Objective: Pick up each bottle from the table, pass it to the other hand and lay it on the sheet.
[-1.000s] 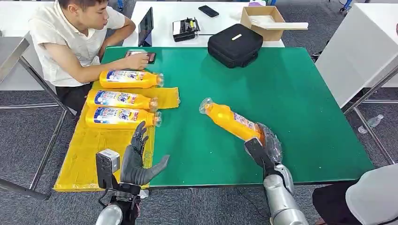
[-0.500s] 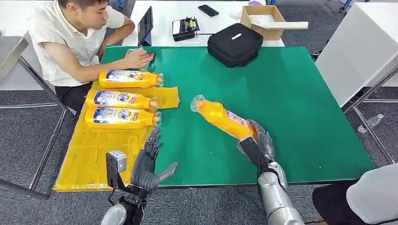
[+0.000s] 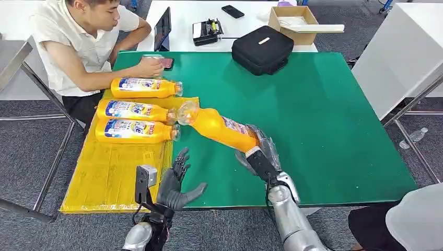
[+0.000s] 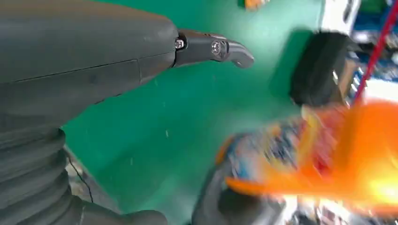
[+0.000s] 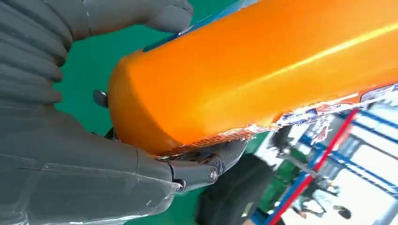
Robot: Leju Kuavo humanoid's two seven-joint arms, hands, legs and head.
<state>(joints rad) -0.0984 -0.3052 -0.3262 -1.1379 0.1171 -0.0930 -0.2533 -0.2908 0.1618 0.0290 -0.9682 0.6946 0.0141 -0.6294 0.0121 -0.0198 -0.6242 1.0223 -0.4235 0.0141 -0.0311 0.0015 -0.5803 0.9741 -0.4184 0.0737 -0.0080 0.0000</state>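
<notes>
My right hand (image 3: 260, 152) grips the base of an orange bottle (image 3: 218, 127) and holds it tilted above the green table (image 3: 313, 110), cap end toward the yellow sheet (image 3: 112, 172). The right wrist view shows the orange bottle (image 5: 263, 70) wrapped by the hand's fingers (image 5: 187, 171). My left hand (image 3: 175, 183) hovers open at the table's near edge beside the sheet, fingers spread; its thumb (image 4: 211, 47) shows in the left wrist view with the blurred bottle (image 4: 328, 164) beyond. Three orange bottles (image 3: 136, 130) lie on the sheet's far end.
A person (image 3: 83, 42) sits at the far left corner with a hand on a phone (image 3: 159, 63). A black bag (image 3: 261, 49) rests at the table's far edge. A cardboard box (image 3: 292, 21) and devices stand on the white table behind. Another person's knee (image 3: 412, 219) shows at right.
My right hand has carried the bottle leftward toward the sheet, its cap now near the lying bottles. My left hand has moved right and stays spread.
</notes>
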